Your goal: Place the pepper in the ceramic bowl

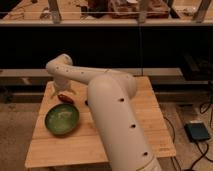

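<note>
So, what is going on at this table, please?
A white robot arm reaches across the wooden table. Its gripper hangs over the far left part of the table, right above the pepper. The small red pepper is just behind the far rim of the green ceramic bowl, not inside it. The gripper does not hold the pepper. The bowl looks empty, so the placing is not yet done.

The big white robot arm [115, 115] reaches forward, then bends left. Its white gripper [63, 90] hangs down at the far end.
</note>
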### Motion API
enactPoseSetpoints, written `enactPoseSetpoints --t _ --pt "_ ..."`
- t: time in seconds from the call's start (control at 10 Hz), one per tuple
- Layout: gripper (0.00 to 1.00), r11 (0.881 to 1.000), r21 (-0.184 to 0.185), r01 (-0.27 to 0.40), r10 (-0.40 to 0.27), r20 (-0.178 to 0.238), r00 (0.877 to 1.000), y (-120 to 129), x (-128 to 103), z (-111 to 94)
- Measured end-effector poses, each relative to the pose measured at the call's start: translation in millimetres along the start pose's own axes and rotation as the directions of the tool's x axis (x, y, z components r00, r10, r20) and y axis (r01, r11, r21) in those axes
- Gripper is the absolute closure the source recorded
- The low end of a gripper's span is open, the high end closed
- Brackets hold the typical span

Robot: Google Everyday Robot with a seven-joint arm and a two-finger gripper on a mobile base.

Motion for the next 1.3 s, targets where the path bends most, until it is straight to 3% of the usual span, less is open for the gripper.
enactPoseSetpoints --t 0.7,0.9,1.1,1.3 --pt "0.20 1.000 -0.009 -0.005 0.005 -0.014 1.000 8.5 0.3 3.1" --pt "0.20 1.000 0.013 0.004 -0.004 -0.030 1.000 4.7 2.8 6.4" --pt "0.20 1.000 0.020 0.021 -0.020 -0.059 0.998 14.1 21.7 16.1" --pt "0.20 0.998 0.030 0.049 -0.047 -0.072 0.996 7.1 30.0 24.1"
